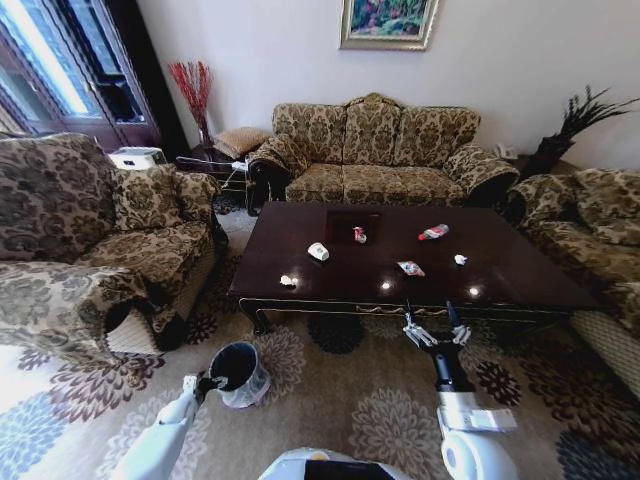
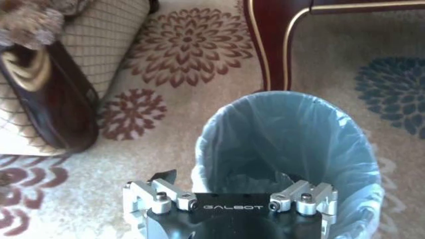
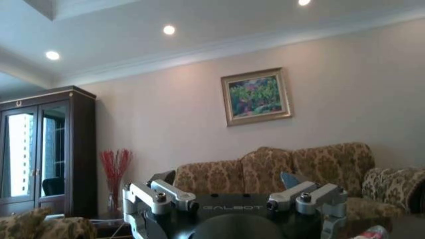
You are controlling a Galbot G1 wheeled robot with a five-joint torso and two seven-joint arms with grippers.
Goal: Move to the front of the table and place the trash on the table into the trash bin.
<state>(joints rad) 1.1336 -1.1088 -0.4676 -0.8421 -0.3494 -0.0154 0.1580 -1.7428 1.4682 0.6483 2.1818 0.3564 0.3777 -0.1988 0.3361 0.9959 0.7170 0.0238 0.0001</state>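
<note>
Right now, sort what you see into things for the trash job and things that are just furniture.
For the job: table; paper cup; can; bottle; wrapper; paper bits; trash bin, under the open left gripper; right gripper, open.

Just there: sofa; armchair; painting; red twigs.

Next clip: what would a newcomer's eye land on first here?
The dark glossy table in the middle, with litter scattered across it: a white paper cup, a can, a bottle and a wrapper. Next, the left pincer hangs open just above the rim of the bag-lined trash bin on the flowered carpet, near the table's left front corner. The right pincer hangs open at the front edge.
</note>
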